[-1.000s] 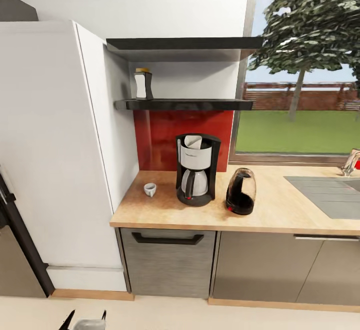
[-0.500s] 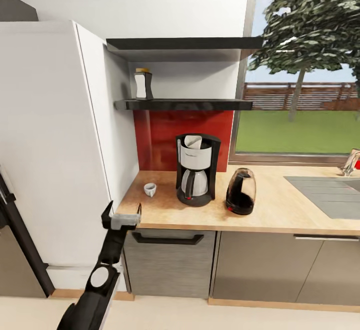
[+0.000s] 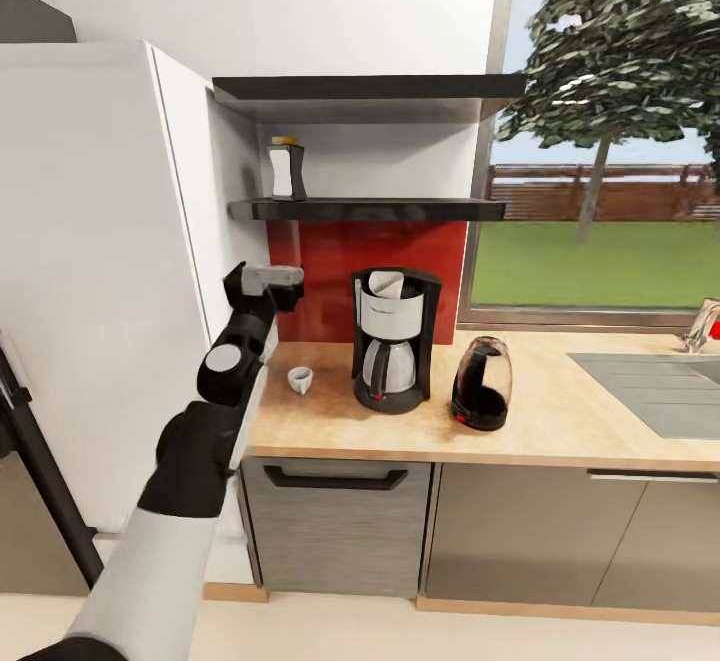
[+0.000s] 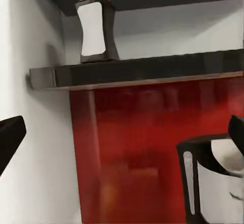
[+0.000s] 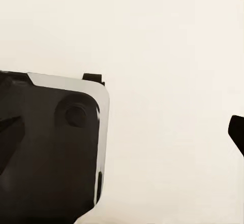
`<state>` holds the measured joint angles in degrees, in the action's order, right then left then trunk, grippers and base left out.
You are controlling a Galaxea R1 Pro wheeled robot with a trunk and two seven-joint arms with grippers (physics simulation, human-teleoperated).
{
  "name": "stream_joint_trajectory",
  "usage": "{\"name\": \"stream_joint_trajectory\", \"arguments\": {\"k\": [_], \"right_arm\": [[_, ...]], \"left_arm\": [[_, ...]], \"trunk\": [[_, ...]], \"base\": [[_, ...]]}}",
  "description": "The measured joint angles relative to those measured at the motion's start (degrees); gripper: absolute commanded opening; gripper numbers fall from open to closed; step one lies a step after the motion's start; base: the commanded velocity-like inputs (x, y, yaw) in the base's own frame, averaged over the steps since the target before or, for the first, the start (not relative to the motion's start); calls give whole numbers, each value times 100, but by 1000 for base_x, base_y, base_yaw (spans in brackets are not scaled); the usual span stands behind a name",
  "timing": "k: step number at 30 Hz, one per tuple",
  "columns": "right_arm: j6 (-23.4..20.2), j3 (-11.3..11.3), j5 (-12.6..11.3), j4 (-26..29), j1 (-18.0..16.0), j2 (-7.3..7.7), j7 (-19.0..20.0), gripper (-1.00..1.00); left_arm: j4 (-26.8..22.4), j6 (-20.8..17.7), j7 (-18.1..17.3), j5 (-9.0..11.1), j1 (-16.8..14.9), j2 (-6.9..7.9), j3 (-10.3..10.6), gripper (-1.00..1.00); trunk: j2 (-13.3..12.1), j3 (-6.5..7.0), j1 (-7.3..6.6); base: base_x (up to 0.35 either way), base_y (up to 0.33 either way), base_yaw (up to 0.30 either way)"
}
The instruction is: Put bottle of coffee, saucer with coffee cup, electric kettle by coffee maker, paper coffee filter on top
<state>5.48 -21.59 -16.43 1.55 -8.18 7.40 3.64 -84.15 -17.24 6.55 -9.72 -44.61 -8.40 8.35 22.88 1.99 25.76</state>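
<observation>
A tall white cabinet fills the side by the left arm, its smooth panel wall flanking the nook where two dark slab shelves hang; the lower shelf carries the bottle of coffee, a waisted dark bottle with a pale label and an amber cap, standing upright at the cabinet end. A glossy red backsplash sits beneath it, and a window with a tree and lawn lies beyond. The pale wood-grain surface runs over grey drawer fronts with a dark handle and holds a flat grey sink. On it the boxy black coffee maker, a white filter in its top and a glass carafe below, stands between the rounded dark electric kettle, just beside it, and the small white coffee cup, near it. The left claw hangs in front of the backsplash, below the shelf and above the cup, fingers spread wide and holding nothing. In the right wrist view I cannot tell the right claw's state
</observation>
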Motion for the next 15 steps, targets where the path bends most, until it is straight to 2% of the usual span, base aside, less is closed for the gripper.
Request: {"name": "stream_joint_trajectory", "arguments": {"k": [2,4,5,7,9,10,11,15], "right_arm": [[-59,1,-1,0,42,-2,-1,100],[-105,1,-1,0,84,-9,-2,100],[-116,0,-1,0,107,-37,-6,100],[-122,1,-1,2,123,-90,-22,100],[-121,1,-2,5,129,-112,-30,100],[-120,1,-8,13,133,-138,-35,100],[-120,1,-9,15,134,-143,-36,100],[-120,1,-13,17,134,-151,-37,100]], "left_arm": [[46,-162,7,76,-307,-11,0,100],[289,-295,12,128,-778,-54,0,100],[525,-326,16,140,-1064,-71,0,100],[890,-347,18,147,-1443,-79,-9,100],[1175,-354,21,150,-1696,-81,-12,100],[1703,-359,23,151,-2165,-83,-18,100],[1884,-360,24,150,-2359,-83,-21,100],[2456,-361,25,192,-2855,-90,-26,100]], "trunk": [[0,0,0],[0,0,0],[-1,0,1],[-1,0,0],[-1,0,0],[-4,1,2],[2,0,-1],[0,0,0]], "base": [[0,0,0],[0,0,0],[0,0,0],[0,0,0],[0,0,0],[0,0,0],[0,0,0],[0,0,0]]}}
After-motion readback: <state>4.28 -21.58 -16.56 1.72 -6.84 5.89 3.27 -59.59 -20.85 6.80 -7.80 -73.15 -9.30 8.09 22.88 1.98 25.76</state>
